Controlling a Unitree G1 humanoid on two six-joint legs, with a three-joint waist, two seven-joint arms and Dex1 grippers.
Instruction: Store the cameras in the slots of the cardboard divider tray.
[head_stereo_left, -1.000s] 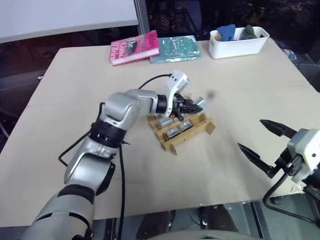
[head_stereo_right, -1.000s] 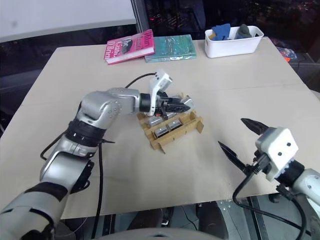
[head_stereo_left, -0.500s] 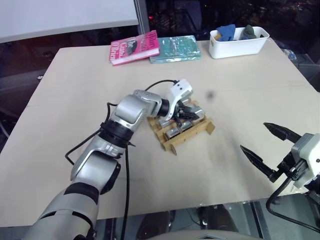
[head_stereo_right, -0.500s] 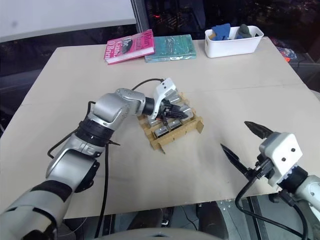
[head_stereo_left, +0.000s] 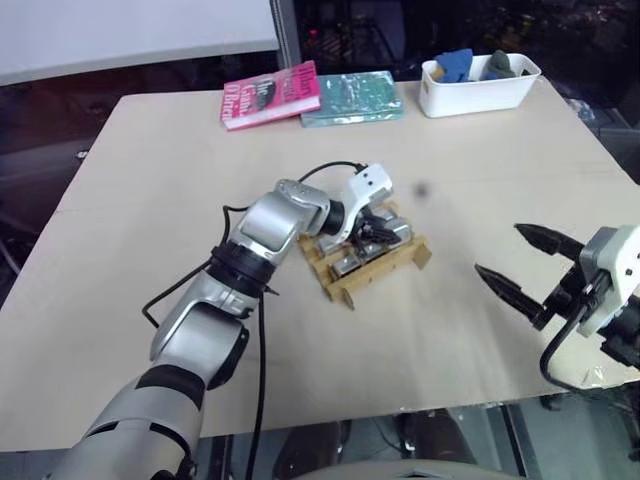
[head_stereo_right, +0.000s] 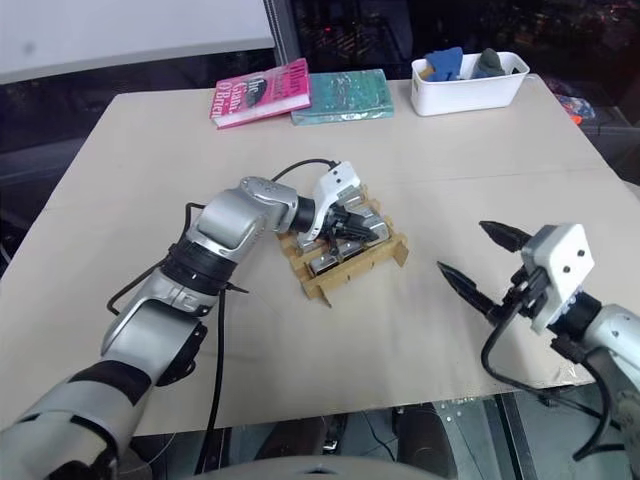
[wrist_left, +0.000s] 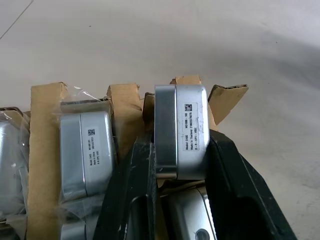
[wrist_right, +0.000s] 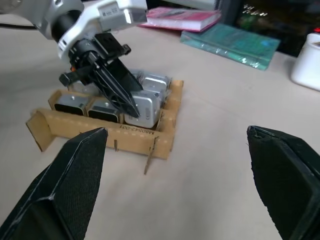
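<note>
Since a second ago my left hand has dipped into the tray, pinching a camera half-seated in an end slot; next push it home and release, right hand idle, spread.

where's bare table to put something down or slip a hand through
Free: the wide stretch of table between the books and the tray; also between the tray and the right end effector. Crowded: the tray, where the left end effector grips a camera.

A pale beige table stands against a dark surround.
</note>
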